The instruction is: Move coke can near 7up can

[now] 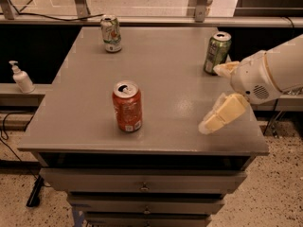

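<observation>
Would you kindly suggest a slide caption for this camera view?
Gripper open at the right of the table; coke can front centre, 7up can far left.

Claw (212, 98) hovers over the counter (85, 126), right side; its arm is cut off by the right edge. Upper finger (226, 69) seems to hide the green can's (217, 48) base corner.

Item, my arm (279, 70): one, white, entering from the right, forearm sloping down and leftward. Item, my claw (212, 98): at the arm's tip, above the right part of the table (170, 56), pointing left and down. Its fingers (222, 113): two, pale yellow, spread apart, holding nothing.
</observation>
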You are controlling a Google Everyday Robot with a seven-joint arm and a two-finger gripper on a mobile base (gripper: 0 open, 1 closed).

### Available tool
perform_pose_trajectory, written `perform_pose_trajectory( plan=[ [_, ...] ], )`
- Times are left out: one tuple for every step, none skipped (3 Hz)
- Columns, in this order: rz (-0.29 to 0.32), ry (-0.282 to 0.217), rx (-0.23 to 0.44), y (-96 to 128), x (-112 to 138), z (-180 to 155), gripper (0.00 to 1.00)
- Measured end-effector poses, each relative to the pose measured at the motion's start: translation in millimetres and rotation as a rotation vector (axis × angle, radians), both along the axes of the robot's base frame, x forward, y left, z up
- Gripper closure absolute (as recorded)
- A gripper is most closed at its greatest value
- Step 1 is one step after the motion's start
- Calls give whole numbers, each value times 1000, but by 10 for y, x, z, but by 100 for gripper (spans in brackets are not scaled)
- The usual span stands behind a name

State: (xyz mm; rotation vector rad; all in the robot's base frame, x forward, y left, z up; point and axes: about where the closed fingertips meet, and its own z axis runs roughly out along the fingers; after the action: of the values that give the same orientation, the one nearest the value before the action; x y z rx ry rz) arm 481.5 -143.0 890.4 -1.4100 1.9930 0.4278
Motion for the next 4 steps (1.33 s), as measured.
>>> perform_pose_trajectory(
  plan=[
    [28, -41, 210, 431, 183, -44, 0],
    [66, -44, 384, 808, 177, -12, 0],
    [76, -43, 404, 884, 161, 42, 0],
    [80, -38, 424, 861, 112, 69, 0]
  ],
)
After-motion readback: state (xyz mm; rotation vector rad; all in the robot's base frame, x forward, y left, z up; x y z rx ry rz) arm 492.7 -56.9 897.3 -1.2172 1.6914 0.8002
